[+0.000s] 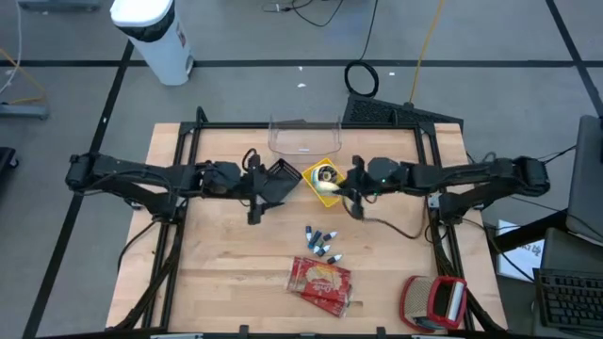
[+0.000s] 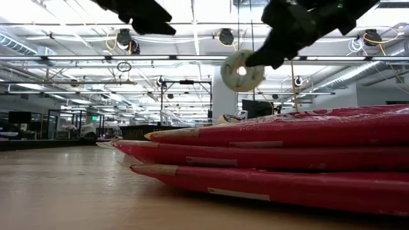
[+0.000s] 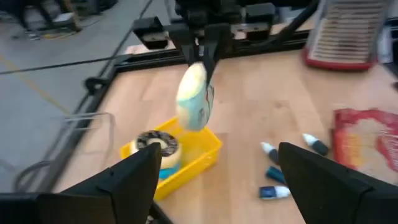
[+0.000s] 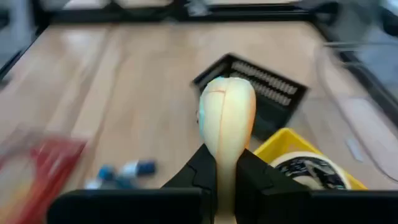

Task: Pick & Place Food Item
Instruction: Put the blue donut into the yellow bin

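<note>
The right gripper [image 4: 227, 165] pinches a pale ring-shaped food item [image 4: 227, 121] in the air over the yellow tray [image 1: 325, 189] at the table's middle, the left gripper [image 3: 214, 180] hangs beside it with fingers spread, and no writing is readable.

Doughnut in bin [image 3: 202, 154]

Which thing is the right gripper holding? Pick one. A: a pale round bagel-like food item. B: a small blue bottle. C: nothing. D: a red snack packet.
A: the right gripper is shut on the pale food item, lifted above the yellow tray.
</note>
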Action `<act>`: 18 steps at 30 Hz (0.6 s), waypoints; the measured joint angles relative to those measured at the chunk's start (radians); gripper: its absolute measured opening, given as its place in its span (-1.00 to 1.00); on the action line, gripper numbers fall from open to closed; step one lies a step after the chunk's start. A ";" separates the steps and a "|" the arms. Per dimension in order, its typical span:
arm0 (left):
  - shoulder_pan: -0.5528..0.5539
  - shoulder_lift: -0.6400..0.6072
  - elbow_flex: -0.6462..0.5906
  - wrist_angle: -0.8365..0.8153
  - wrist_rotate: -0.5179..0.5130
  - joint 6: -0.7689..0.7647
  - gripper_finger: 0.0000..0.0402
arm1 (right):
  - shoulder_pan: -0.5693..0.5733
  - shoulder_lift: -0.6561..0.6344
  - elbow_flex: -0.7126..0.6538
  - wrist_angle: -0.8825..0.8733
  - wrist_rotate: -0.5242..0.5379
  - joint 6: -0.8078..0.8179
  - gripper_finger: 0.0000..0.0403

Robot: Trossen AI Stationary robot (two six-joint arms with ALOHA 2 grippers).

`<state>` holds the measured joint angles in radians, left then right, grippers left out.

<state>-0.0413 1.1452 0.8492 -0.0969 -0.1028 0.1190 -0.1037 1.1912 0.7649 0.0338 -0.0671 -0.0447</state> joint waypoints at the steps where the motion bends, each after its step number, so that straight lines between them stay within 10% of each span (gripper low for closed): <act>1: 0.006 -0.012 -0.019 0.019 0.022 -0.003 0.62 | -0.011 -0.015 -0.014 -0.014 -0.029 -0.029 -0.92; 18: 0.061 -0.045 -0.127 0.256 0.076 -0.102 0.58 | -0.248 0.049 -0.261 0.369 -0.328 -0.313 -0.94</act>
<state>0.0193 1.1006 0.7223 0.1595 -0.0266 0.0172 -0.3516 1.2403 0.5042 0.4028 -0.3955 -0.3573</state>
